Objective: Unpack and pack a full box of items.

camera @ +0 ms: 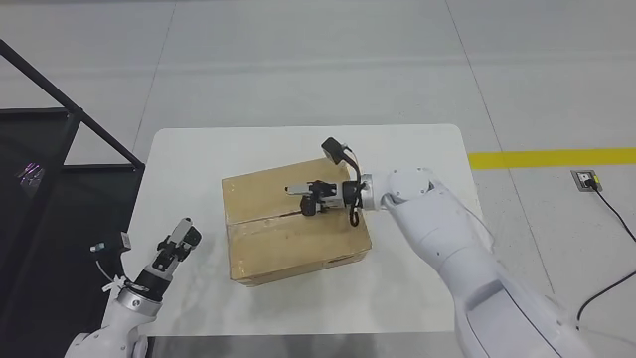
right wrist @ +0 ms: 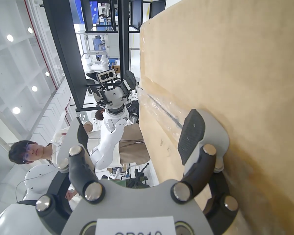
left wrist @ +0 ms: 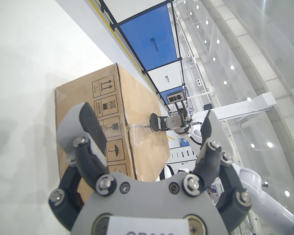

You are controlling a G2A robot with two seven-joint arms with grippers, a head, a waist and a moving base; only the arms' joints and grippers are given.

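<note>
Closed cardboard box point(camera: 288, 224) sits mid-frame in the top view on the white surface point(camera: 417, 149), its flaps shut under clear tape point(right wrist: 156, 103) down the middle of its top. Right tool point(camera: 301, 197) is spread wide over that tape; left tool point(camera: 181, 234), also spread and holding nothing, is at lower left, well apart from the box. Judgement: board is stiff but crushable, the box is likely weighty if full, and the tape is slick, so work at the taped join or a flap edge rather than lift, bracing the box against sliding.
</note>
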